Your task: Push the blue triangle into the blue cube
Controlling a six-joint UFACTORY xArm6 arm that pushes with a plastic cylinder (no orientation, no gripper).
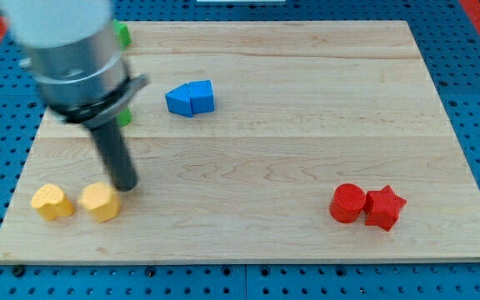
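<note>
The blue triangle [179, 100] is seen in the far left-centre part of the board [307, 125], already touching the blue cube [201, 96] on its right; no gap can be made out between them. The task is judged nearly or fully done, so only a short, gentle nudge is called for, if any. It is best given from the triangle's left side, straight rightward along the line through both blocks, so that the pair is not turned or the cube knocked away. A glancing contact on the triangle's near corner is to be avoided, since the block would likely spin.

The triangle's narrow end is pointed toward the left, its wide face being set against the cube. The long axis of the joined pair is laid roughly left to right, tilted slightly so that the right end is farther.

No hand or jaws are fitted, so nothing is held. My tip [127, 187] is placed well apart from the blue blocks, nearer and to the left, just beside a yellow block [100, 202], with a second yellow block [52, 202] further left. Green blocks [122, 33] are partly hidden behind the arm. A red cylinder [347, 202] and red star [384, 207] are found touching at the near right
</note>
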